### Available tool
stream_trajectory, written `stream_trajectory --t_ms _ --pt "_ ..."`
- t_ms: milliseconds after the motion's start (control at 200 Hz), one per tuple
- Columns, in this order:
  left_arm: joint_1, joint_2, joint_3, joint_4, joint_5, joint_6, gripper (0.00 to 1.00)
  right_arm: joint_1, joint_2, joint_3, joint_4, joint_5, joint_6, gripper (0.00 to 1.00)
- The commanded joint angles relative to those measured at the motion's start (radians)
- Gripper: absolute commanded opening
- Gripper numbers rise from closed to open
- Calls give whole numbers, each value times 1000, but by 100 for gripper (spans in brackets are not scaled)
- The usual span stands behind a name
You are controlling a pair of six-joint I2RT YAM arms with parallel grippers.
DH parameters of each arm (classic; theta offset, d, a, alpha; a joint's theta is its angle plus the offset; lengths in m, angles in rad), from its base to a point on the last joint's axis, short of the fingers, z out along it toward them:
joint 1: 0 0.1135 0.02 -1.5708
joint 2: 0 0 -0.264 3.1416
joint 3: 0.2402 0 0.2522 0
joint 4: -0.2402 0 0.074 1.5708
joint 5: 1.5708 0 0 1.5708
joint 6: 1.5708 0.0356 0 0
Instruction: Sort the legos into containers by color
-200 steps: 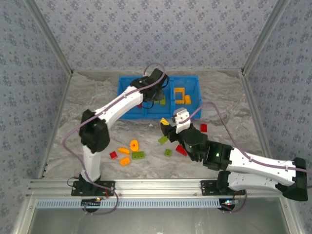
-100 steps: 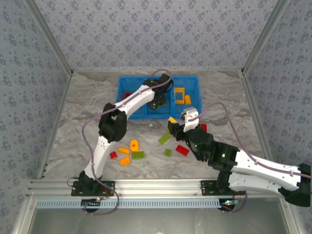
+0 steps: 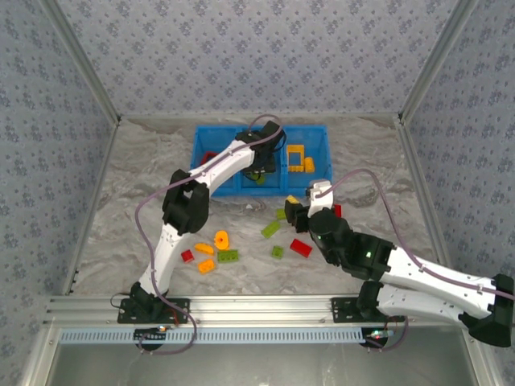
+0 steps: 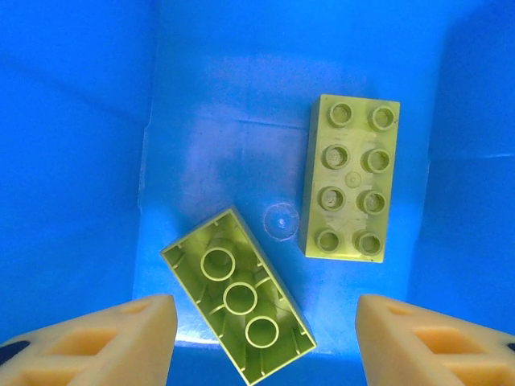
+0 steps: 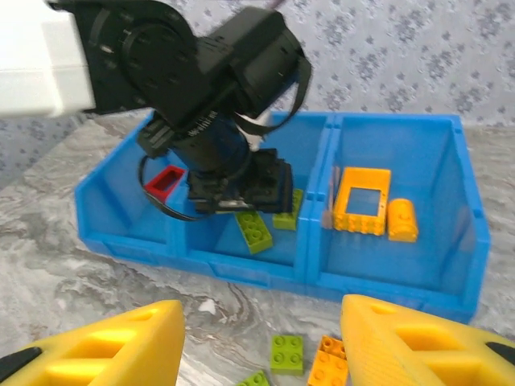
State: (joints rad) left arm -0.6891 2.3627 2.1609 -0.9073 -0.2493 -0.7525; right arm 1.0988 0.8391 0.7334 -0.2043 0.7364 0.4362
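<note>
Grey marbled table [image 3: 121, 185] carried a blue bin [image 5: 386, 285] at its far edge. In the bin's middle compartment lay a studs-up lime brick [image 4: 352, 187] and an overturned lime brick [image 4: 239, 297], with the left end effector [image 4: 265, 326] above them, jaws apart and empty. A red frame [image 5: 165, 181] lay in the left compartment and an orange frame [image 5: 362, 199] in the right. Just before the bin, the right end effector [image 5: 261, 338] hung half open, gripping nothing, over loose bricks [image 5: 287, 352].

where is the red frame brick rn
Right wrist view: the red frame brick is in the blue bin's left compartment, left of the green bricks.
</note>
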Motion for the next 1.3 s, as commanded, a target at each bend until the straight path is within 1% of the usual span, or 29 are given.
stream_trajectory --t_ms 0,110,185,250,325,375,480,555,675,735,799,904,999,1159,1299 --pt "-18 -141 0 -19 -33 -15 61 -49 -2 9 -168 -8 140 55" --pt "-53 -239 -1 -8 -60 -32 62 -165 64 51 -314 -107 244 53" --pt "-85 -316 -11 -13 -99 -44 62 -242 127 75 -359 -193 279 52" --pt "-121 -405 -62 10 -142 -38 63 -304 202 103 -386 -268 300 51" --pt "-170 -541 -195 89 -166 -7 63 -347 285 132 -392 -328 309 49" --pt "-207 -638 -328 166 -167 28 64 -364 330 142 -382 -355 313 49" --pt "-286 -847 -574 311 -159 83 65 -395 413 144 -320 -416 313 48" --pt "-336 -978 -729 388 -128 98 65 -424 478 148 -279 -462 304 50" --pt "-427 -1156 -937 461 -131 111 65 -463 589 178 -243 -532 279 53" --pt "-474 -1235 -1024 481 -152 98 65 -471 629 193 -231 -553 273 54" --pt "-505 -1305 -1095 489 -163 75 65 -476 662 206 -217 -571 274 55" --pt "-527 -1372 -1158 451 -181 36 65 -486 697 211 -188 -587 280 56" --pt "-537 -1400 -1170 422 -193 25 64 -504 728 215 -179 -600 285 57" --pt "-540 -1403 -1162 413 -206 35 64 -509 778 231 -159 -619 279 57" --pt "-541 -1379 -1144 412 -196 48 64 -511 813 246 -165 -607 280 57"
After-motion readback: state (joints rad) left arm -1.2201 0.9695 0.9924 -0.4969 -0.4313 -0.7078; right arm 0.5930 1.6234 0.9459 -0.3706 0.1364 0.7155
